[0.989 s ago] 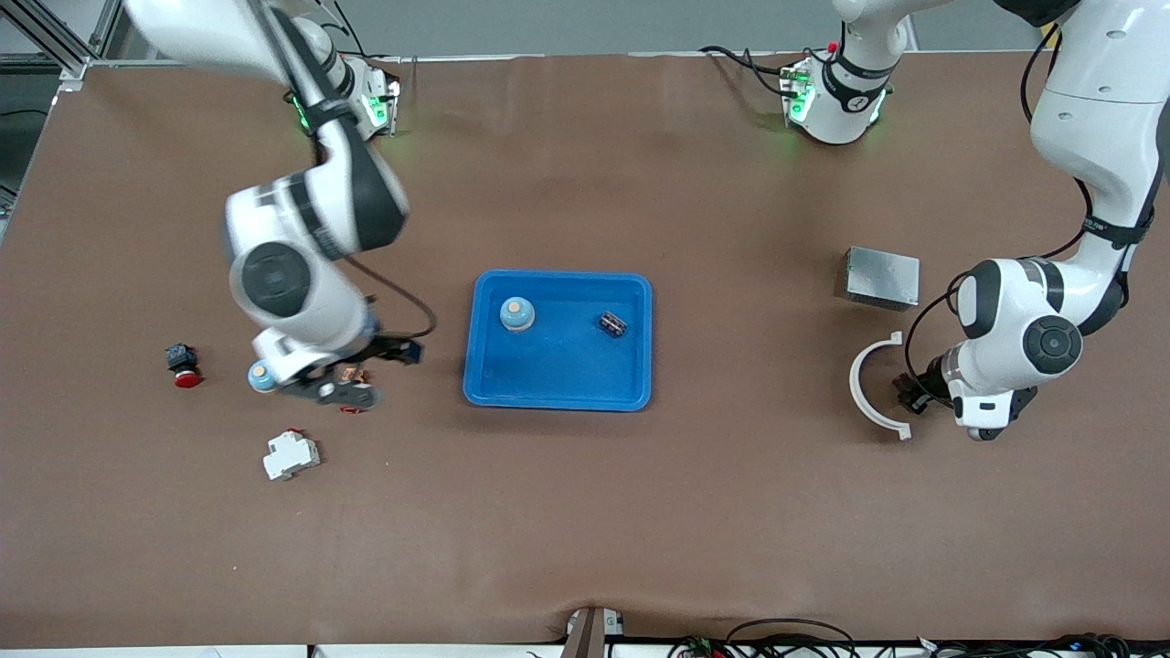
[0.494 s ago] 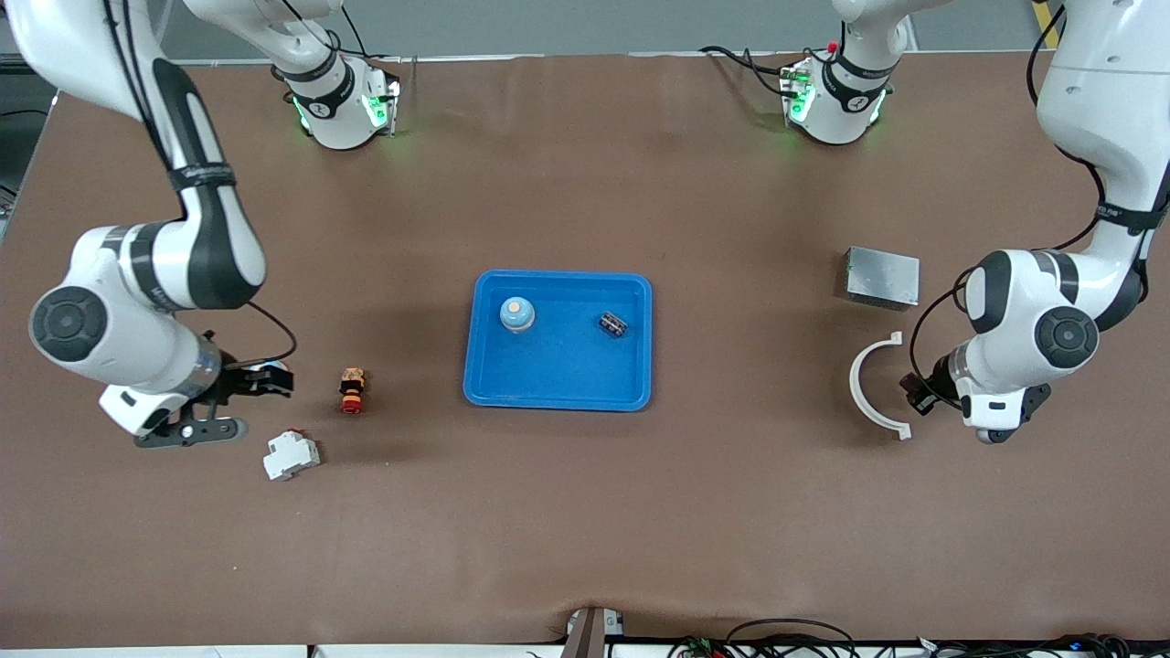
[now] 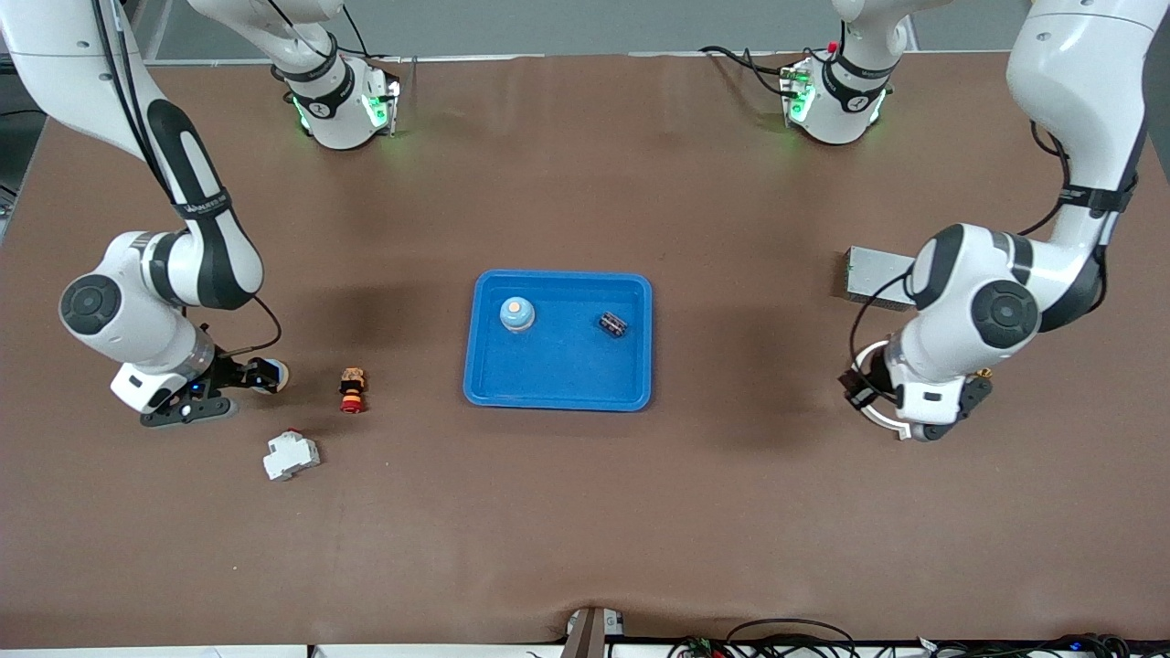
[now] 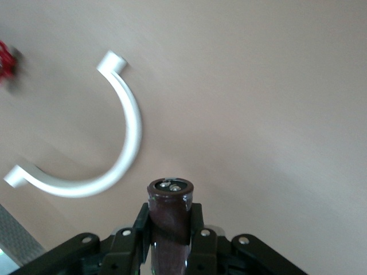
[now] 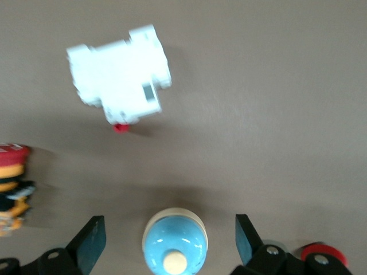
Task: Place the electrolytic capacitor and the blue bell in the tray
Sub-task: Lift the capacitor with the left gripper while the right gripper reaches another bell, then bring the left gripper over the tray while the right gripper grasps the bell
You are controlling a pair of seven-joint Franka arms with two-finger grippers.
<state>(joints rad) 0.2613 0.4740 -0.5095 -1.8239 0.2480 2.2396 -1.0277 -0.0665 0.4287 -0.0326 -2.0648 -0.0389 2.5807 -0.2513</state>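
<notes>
The blue tray (image 3: 558, 384) lies mid-table and holds a blue bell (image 3: 516, 314) and a small dark capacitor (image 3: 613, 324). My right gripper (image 3: 260, 376) is open and still above the table, toward the right arm's end. Its fingers (image 5: 92, 243) are above a second blue bell (image 5: 175, 243) without touching it; this bell also shows in the front view (image 3: 273, 375). My left gripper (image 3: 861, 391) is shut on a dark brown electrolytic capacitor (image 4: 170, 212) and holds it over a white arc (image 4: 129, 143).
The white arc (image 3: 885, 420) lies under the left gripper, and a grey metal box (image 3: 868, 274) stands beside it, farther from the camera. A red and orange button (image 3: 351, 390) and a white breaker (image 3: 291, 454) lie near the right gripper. A red button (image 5: 317, 254) shows beside its finger.
The right arm swung out toward its end of the table, and its gripper now is above the second bell. The left gripper moved with the capacitor toward the tray, over the white arc.
</notes>
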